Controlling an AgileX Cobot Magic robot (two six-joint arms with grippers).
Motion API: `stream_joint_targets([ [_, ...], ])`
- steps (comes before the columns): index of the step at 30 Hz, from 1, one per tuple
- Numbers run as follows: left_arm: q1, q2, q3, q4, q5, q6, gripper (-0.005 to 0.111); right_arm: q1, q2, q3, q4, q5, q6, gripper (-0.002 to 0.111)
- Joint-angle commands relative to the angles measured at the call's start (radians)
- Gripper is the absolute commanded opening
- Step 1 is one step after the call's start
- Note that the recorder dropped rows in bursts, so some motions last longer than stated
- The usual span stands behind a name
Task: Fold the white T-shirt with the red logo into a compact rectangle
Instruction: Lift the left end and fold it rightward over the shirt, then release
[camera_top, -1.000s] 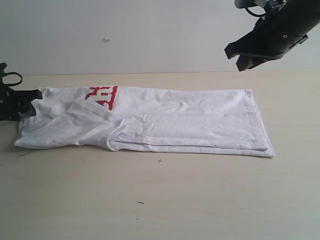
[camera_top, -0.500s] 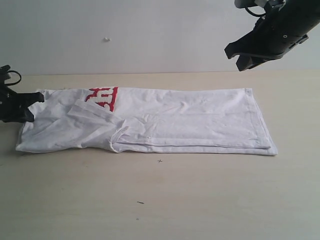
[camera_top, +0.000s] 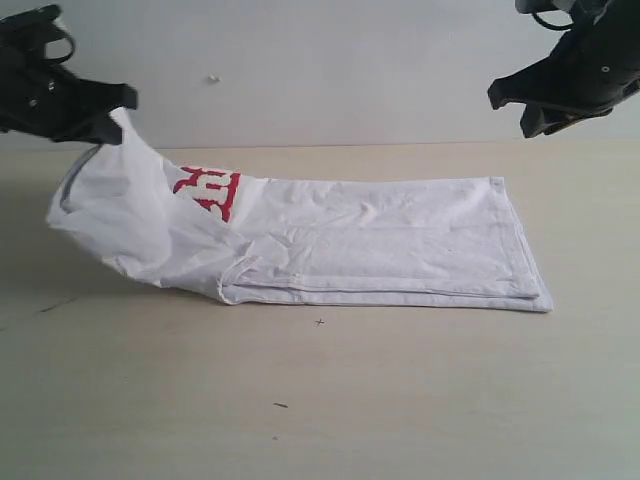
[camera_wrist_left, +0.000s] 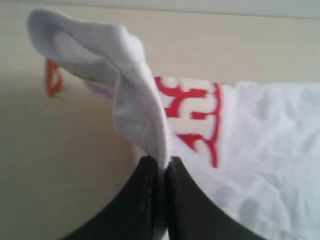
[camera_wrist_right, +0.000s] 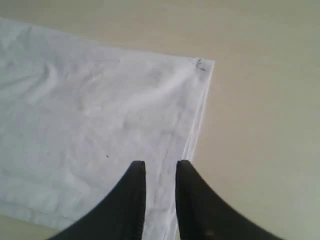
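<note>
While the left claw (camera_top: 112, 108) pinches one end of the white T-shirt (camera_top: 380, 240) up off the counter (camera_top: 400, 400) and the right claw (camera_wrist_right: 160, 170) hangs empty, slightly open, that thin pinch could slip and drop the cloth crooked.

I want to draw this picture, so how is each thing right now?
T-shirt: folded into a long strip, one end held up off the table, the rest lying flat.
Logo: only partly showing, the rest covered by cloth.
Left hand: shut on the T-shirt's raised end.
Right hand: open, empty, up in the air above the other end.
Orange-red patch: a bit of the logo showing by the raised end.
</note>
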Motion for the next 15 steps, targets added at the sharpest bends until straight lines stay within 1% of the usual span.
stream_joint_targets([
  [1,-0.190,-0.011,-0.080,-0.007,0.018,0.007,0.000,-0.052,-0.009,0.005,0.072,-0.007,-0.002,0.023],
  [3,-0.269,0.010,-0.131,-0.010,-0.004,0.003,0.000,-0.058,-0.007,0.005,0.100,0.000,-0.025,0.023],
  [4,-0.318,0.029,-0.158,-0.010,-0.018,0.002,0.000,-0.059,0.001,0.005,0.125,0.005,-0.043,0.023],
  [7,-0.415,0.095,-0.240,-0.023,-0.036,-0.002,0.000,-0.059,0.026,0.005,0.216,0.035,-0.112,0.023],
  [8,-0.437,0.124,-0.261,-0.025,-0.036,-0.002,0.002,-0.059,0.036,0.005,0.238,0.044,-0.131,0.023],
  [9,-0.462,0.151,-0.284,-0.025,-0.036,-0.002,0.006,-0.059,0.043,0.005,0.250,0.051,-0.141,0.023],
  [11,-0.494,0.195,-0.320,-0.025,-0.052,-0.002,0.019,-0.059,0.054,0.005,0.250,0.056,-0.141,0.023],
  [13,-0.504,0.227,-0.349,-0.011,-0.075,-0.041,0.039,-0.059,0.056,0.005,0.250,0.063,-0.144,0.023],
  [15,-0.504,0.236,-0.364,0.011,-0.100,-0.105,0.054,-0.059,0.056,0.005,0.250,0.062,-0.149,0.024],
])
